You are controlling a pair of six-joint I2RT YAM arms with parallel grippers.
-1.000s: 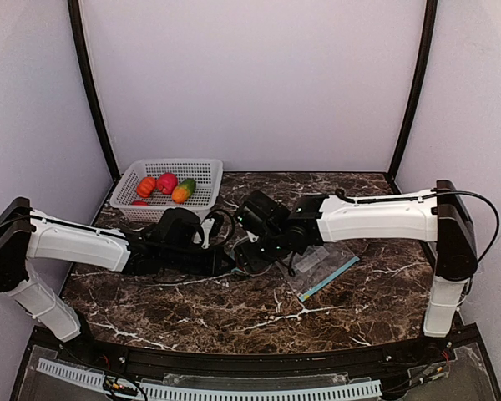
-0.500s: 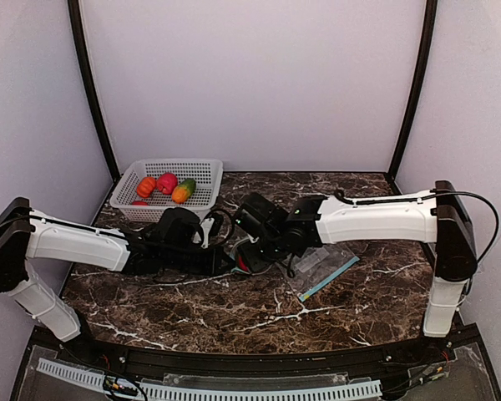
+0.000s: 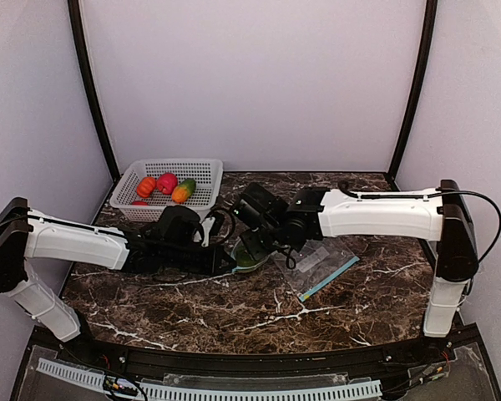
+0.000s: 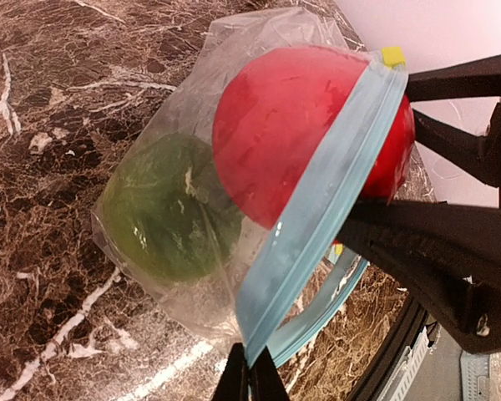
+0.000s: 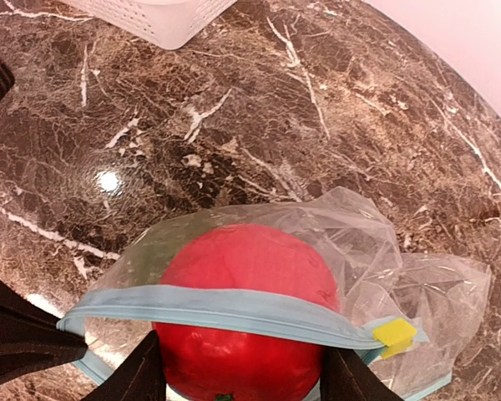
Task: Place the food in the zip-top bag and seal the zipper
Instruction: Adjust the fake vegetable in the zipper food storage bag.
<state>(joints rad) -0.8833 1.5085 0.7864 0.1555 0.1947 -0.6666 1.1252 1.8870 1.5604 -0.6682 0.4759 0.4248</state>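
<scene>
The red fruit [image 5: 225, 355] sits halfway through the mouth of the zip-top bag [image 4: 184, 288], beside the green fruit [image 4: 167, 209] already inside. The right end effector [image 5: 244, 376], clamped on the red fruit, has shifted since a second ago, so the green one now shows from overhead. The left end effector [image 4: 250, 380] is pinched together on the bag's blue zipper strip. The right wrist hides the mouth from above. More fruits [image 3: 166, 183] lie in the basket [image 3: 207, 180]. A second clear bag [image 3: 317, 263] lies flat on the surface [image 3: 234, 309].

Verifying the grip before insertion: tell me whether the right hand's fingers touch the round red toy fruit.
Touching. Right wrist view: fingers of the right hand press both sides of the round red toy fruit at the clear zip-top bag.
</scene>
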